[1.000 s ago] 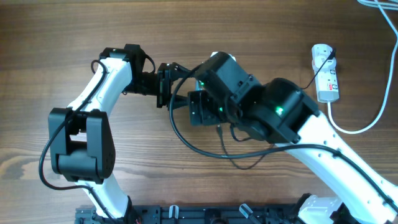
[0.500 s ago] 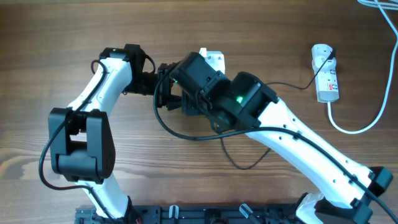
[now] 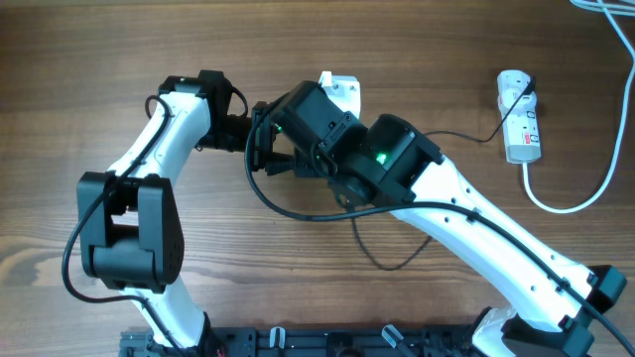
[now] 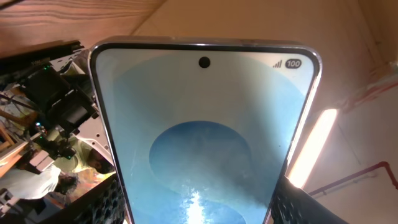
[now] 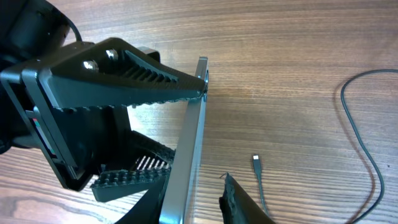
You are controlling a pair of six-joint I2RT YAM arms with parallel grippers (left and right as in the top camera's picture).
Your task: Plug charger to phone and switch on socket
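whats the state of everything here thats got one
phone: screen lit, held on edge in left tool
left tool: shut on phone
charger: not in phone, tip lying loose on table
socket: switch too small to read
right tool: open, empty

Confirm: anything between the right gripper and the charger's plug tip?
Yes, the phone. The plug tip lies on bare table just beyond the right gripper's finger. The phone, clamped by the left gripper, stands in between.
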